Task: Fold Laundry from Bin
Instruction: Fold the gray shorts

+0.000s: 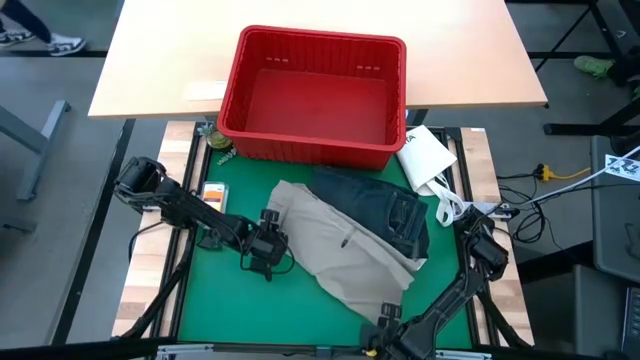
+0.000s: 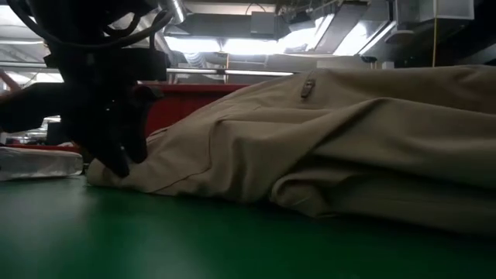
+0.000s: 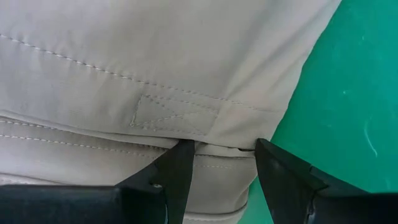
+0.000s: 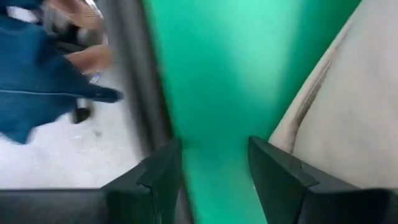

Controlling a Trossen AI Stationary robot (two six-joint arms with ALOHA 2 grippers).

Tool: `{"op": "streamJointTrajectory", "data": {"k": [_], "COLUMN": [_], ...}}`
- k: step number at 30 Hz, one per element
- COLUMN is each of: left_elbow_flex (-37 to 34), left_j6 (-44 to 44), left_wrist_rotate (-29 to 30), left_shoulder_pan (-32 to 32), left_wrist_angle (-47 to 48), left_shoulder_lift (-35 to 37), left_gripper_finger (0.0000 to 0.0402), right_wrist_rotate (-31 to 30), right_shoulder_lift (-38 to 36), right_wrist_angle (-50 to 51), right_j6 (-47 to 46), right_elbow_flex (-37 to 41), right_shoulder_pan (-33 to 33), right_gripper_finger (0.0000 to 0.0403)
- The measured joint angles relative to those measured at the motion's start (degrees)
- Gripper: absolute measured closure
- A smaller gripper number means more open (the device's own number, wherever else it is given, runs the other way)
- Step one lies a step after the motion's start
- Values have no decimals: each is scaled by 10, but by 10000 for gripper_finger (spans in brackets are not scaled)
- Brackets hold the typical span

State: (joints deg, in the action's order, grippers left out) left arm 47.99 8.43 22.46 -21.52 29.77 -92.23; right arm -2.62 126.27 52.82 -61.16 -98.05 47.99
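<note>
A: Since the fold needs cloth laid flat, where does item 1, the laundry, stand?

B: Item 1a, tan khaki trousers (image 1: 345, 255): spread on the green mat (image 1: 220, 300) of the counter, in front of the bin. Item 1b, dark blue denim jeans (image 1: 385, 210): lying across the khakis' far edge, partly overlapping them, so the khakis cannot yet be folded alone, in my judgement.

A: And item 2, the bin?

B: Red bin (image 1: 310, 145): at the far side of the mat, against the pale counter (image 1: 160, 60), with no garment showing inside; it looks done with as a source.

A: Pincers?

B: 2 entries. Left pincer (image 1: 268, 243): low at the khakis' left edge, fingers apart with a hemmed corner of the cloth (image 3: 211, 124) between them, not clamped. Placed so, I judge, to pinch that edge for a lift or pull. Right pincer (image 1: 388, 318): at the near edge of the mat just beside the khakis' near end, fingers apart over bare mat, holding nothing; likely waiting for the matching corner.

A: Sundries?

B: White packet (image 1: 425, 155): right of the bin, on the mat's far right corner, clear of the work.
</note>
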Motion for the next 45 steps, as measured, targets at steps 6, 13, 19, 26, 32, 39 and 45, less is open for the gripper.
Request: {"op": "streamJointTrajectory", "data": {"k": [6, 13, 19, 26, 32, 39, 45], "left_elbow_flex": [0, 0, 0, 0, 0, 0, 0], "left_j6": [0, 0, 0, 0, 0, 0, 0], "left_wrist_rotate": [-1, -3, -3, -5, -5, -6, -6], "left_shoulder_pan": [-3, -3, -3, -3, -3, -3, -3], "left_wrist_angle": [-1, -3, -4, -7, -7, -8, 19], "left_shoulder_lift": [0, 0, 0, 0, 0, 0, 0], "left_gripper_finger": [233, 233, 233, 233, 233, 233, 233], "right_wrist_rotate": [-26, -153, -237, -195, -108, 6, 45], "right_shoulder_lift": [0, -1, 4, 4, 4, 4, 3], "right_wrist_angle": [4, 41, 114, 97, 2, -41, -38], "right_j6": [29, 70, 71, 39, 24, 23, 25], "right_elbow_flex": [-67, -143, -144, -91, -20, 8, 5], "right_shoulder_pan": [1, 4, 0, -5, -4, -5, -4], "right_gripper_finger": [219, 219, 219, 219, 219, 219, 219]}}
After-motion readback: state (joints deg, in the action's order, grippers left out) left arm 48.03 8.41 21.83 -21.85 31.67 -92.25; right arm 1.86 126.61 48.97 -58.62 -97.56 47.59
